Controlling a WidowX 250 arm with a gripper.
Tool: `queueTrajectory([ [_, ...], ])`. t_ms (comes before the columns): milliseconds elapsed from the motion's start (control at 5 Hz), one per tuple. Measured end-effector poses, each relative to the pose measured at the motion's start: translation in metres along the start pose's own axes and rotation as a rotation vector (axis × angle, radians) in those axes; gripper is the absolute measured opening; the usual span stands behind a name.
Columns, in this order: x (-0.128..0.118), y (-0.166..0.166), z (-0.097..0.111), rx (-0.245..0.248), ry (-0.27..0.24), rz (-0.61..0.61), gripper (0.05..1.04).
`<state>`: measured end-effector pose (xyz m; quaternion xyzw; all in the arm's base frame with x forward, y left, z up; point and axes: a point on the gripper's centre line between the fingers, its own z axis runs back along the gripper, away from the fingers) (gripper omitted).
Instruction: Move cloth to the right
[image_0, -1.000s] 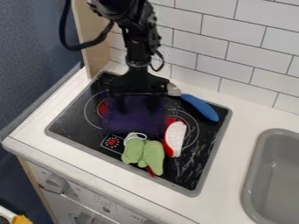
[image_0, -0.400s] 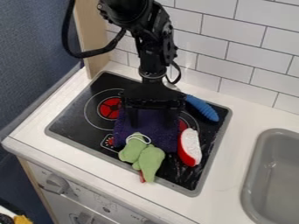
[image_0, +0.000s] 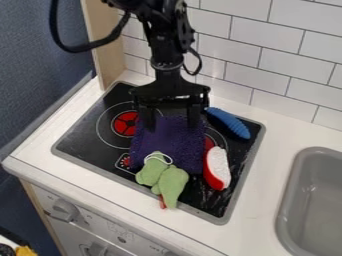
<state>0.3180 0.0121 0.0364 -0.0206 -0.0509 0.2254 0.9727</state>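
Your cloth (image_0: 172, 145) is spread on the stove (image_0: 79, 145), between the left burner (image_0: 125, 124) and the right-hand one, partly over the latter. Your hand (image_0: 172, 127) is at its far edge, fingers well apart with purple fabric between them, clamped on nothing. You can't tell from here whether the tips press on the cloth or sit just above it.

Expect it to be light, limp and textured. It shouldn't slip much or break, but it will bunch and fold rather than travel as a stiff sheet. If you want it further over, you could pinch a fold near the middle of the far edge, or press down lightly and drag it towards the sink (image_0: 320, 200).

Mind what lies against it. The green toy (image_0: 163, 177) is at the near edge, seemingly overlapping it, and could pin that side or ride along. The red and white toy (image_0: 217, 168) is right beside the right edge, so a push will probably shove it too. The blue handle (image_0: 229, 123) is close to the far right corner; lift a little if you go that way.
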Motion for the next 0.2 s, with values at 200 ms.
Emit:
queueTrajectory([
  [200,0.0007,0.0032,0.0203,0.005,-0.025,-0.016,0.999],
])
